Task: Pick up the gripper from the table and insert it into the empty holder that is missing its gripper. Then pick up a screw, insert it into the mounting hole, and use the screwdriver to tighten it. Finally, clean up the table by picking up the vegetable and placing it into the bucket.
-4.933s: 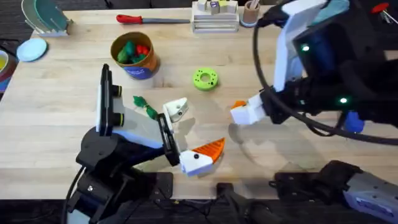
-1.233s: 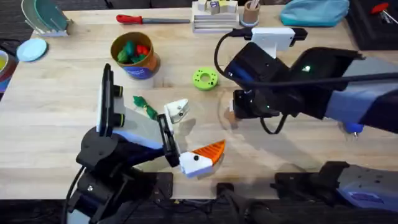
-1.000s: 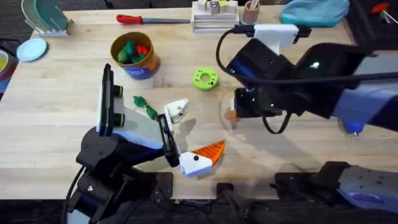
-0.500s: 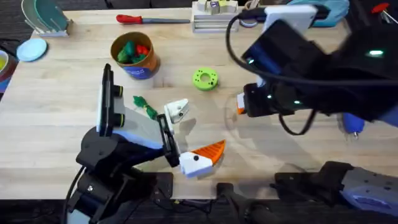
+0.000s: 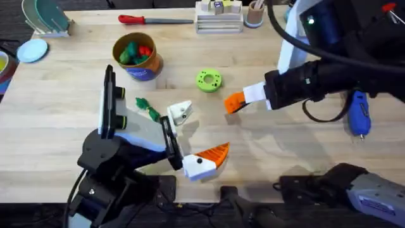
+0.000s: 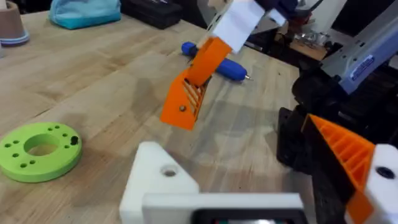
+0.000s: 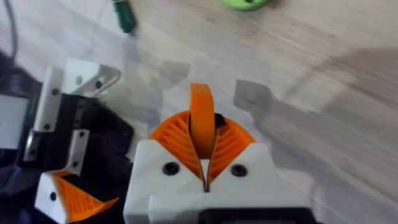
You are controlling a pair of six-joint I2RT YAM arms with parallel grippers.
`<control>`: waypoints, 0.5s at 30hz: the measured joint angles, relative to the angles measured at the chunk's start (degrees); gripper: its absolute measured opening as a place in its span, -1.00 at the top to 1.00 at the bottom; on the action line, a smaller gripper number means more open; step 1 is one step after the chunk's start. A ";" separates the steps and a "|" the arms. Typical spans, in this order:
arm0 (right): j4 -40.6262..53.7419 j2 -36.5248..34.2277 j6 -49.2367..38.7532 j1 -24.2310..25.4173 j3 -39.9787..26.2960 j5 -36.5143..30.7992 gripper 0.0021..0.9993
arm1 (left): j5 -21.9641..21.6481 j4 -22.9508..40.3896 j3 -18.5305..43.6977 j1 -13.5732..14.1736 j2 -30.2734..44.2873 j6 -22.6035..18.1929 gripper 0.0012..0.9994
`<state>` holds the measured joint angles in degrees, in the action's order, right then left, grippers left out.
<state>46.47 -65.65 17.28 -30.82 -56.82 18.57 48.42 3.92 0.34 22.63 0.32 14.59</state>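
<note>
Orange gripper [image 7: 201, 127] sat pinched between the right end effector's [image 5: 243, 98] closed pads, its black end hidden. Just beyond lay the holder [image 7: 74, 84], bare. Left end effector [image 5: 190, 136] stood spread wide, empty. Farther off, the vegetable [image 5: 147, 109] lay on the counter [image 5: 63, 126].

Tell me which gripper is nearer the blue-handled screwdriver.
Right. The right gripper, shut on the small orange gripper tip, is just across from the blue-handled screwdriver; the left gripper sits much farther off, beyond the right one.
</note>
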 joint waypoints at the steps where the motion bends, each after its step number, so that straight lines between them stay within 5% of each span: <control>1: -1.47 0.00 -0.90 1.27 1.24 2.99 0.96 | 0.02 0.00 0.00 0.00 0.00 0.00 -0.98; 15: -27.04 0.00 4.29 7.86 22.50 31.74 0.98 | 0.02 0.00 0.00 0.00 0.00 0.00 -0.98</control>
<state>19.42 -65.65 21.57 -22.96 -34.32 50.32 48.45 3.92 0.34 22.63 0.32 14.59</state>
